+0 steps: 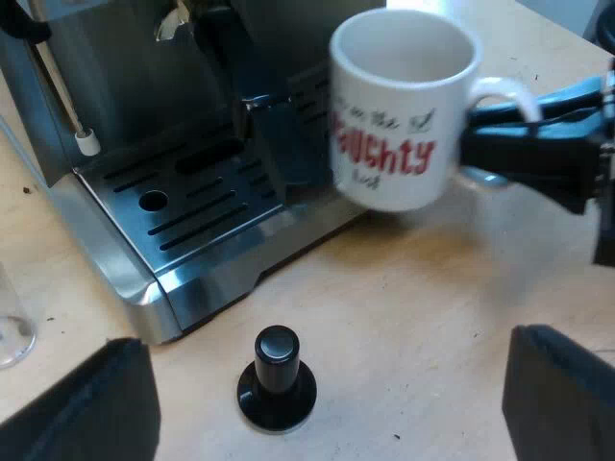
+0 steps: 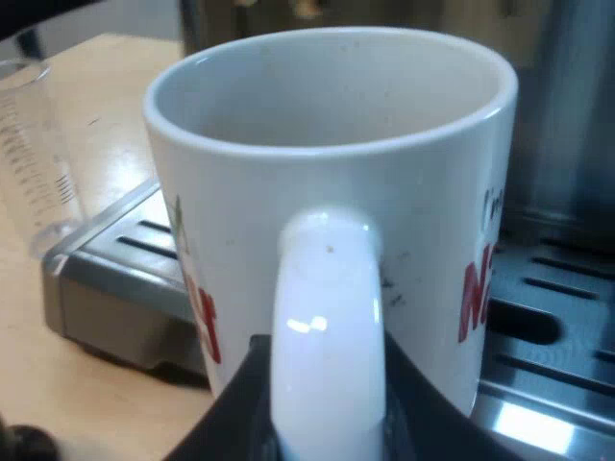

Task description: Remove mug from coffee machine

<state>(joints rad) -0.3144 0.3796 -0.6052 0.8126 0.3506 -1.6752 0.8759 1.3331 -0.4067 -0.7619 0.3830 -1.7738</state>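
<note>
1. The pale wooden table (image 1: 432,307) (image 2: 77,384) carries everything, and its far edge is in view.
2. The stainless-steel espresso machine (image 1: 125,67) (image 2: 567,134) shows only its lower front. Its slotted drip tray (image 1: 192,206) (image 2: 115,245) is visible, but the machine's top is cut off. A thin steam wand with a white tip (image 1: 87,142) hangs over the tray.
3. The white ceramic mug (image 1: 399,115) (image 2: 336,144) with red lettering is held upright at the tray's outer corner, off the grille. Its base is seen against the tray's edge and the table. The inside looks empty, and the print is only partly readable. From the right wrist its base is hidden.
4. The right gripper (image 1: 485,139) (image 2: 327,399) has its jaws clamped on the mug's white loop handle, one black finger on each side.
5. The left gripper (image 1: 325,384) hangs above the table with its jaws wide apart and nothing in them.
6. The clear measuring glass (image 1: 12,327) (image 2: 34,144) stands on the table just beside the tray, partly cut off.
7. The black-knobbed round tamper (image 1: 277,379) stands upright on the table near the tray's front.
</note>
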